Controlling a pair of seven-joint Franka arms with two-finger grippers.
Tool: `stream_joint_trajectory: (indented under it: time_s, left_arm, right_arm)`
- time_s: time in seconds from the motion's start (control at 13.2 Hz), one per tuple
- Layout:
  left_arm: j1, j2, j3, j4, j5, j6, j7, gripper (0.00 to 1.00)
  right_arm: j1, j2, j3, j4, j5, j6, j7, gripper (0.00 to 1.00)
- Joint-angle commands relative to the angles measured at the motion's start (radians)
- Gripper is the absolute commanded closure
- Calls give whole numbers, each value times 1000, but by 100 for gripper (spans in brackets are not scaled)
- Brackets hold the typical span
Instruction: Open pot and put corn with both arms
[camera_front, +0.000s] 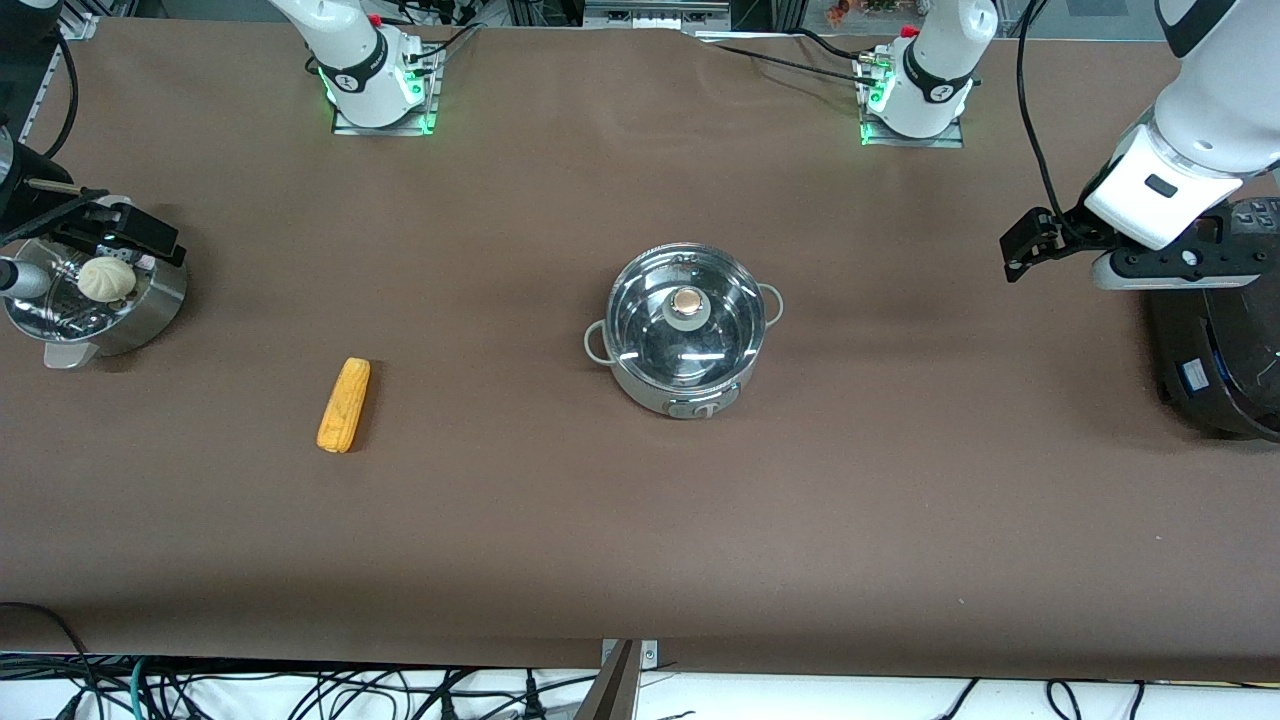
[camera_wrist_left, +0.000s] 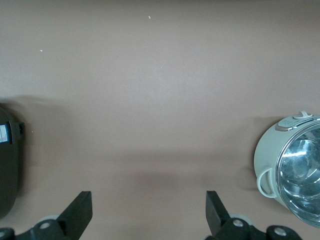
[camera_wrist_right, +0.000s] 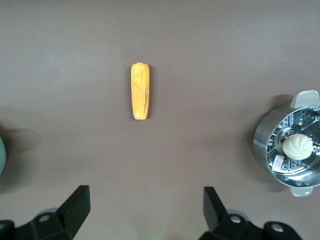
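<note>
The steel pot (camera_front: 685, 385) stands mid-table with its glass lid (camera_front: 650, 335) on and the beige knob (camera_front: 686, 300) on top. It also shows in the left wrist view (camera_wrist_left: 267, 155). The yellow-orange corn (camera_front: 344, 404) lies flat on the table toward the right arm's end, and shows in the right wrist view (camera_wrist_right: 140, 90). My left gripper (camera_front: 1025, 245) is open and empty, over bare table between the pot and the black cooker; it is also in its wrist view (camera_wrist_left: 149, 210). My right gripper (camera_front: 130, 235) is open and empty over bare table between the steamer bowl and the pot; it is also in its wrist view (camera_wrist_right: 146, 207).
A perforated steel steamer bowl (camera_front: 150, 310) with a white bun (camera_front: 106, 279) stands at the right arm's end of the table. A large black cooker (camera_front: 1225, 370) stands at the left arm's end. Brown table (camera_front: 640, 540) spreads around the pot and the corn.
</note>
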Motion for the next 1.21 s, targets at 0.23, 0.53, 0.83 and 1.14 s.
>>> stream_joint_trajectory:
  time_s: [0.23, 0.53, 0.83, 1.14]
  left_arm:
    - [0, -6, 15, -2, -21, -1, 15, 0]
    - [-1, -5, 15, -1, -19, -30, 15, 0]
    - [-1, -5, 15, -1, -19, -38, 15, 0]
    - [-9, 2, 13, -1, -21, -42, 17, 0]
  right_arm:
    - [-11, -7, 7, -5, -6, 2, 5, 0]
    - [-11, -7, 7, -5, -6, 2, 5, 0]
    - [-11, -7, 8, -5, -6, 2, 5, 0]
    - [-13, -7, 8, -5, -7, 3, -2, 0]
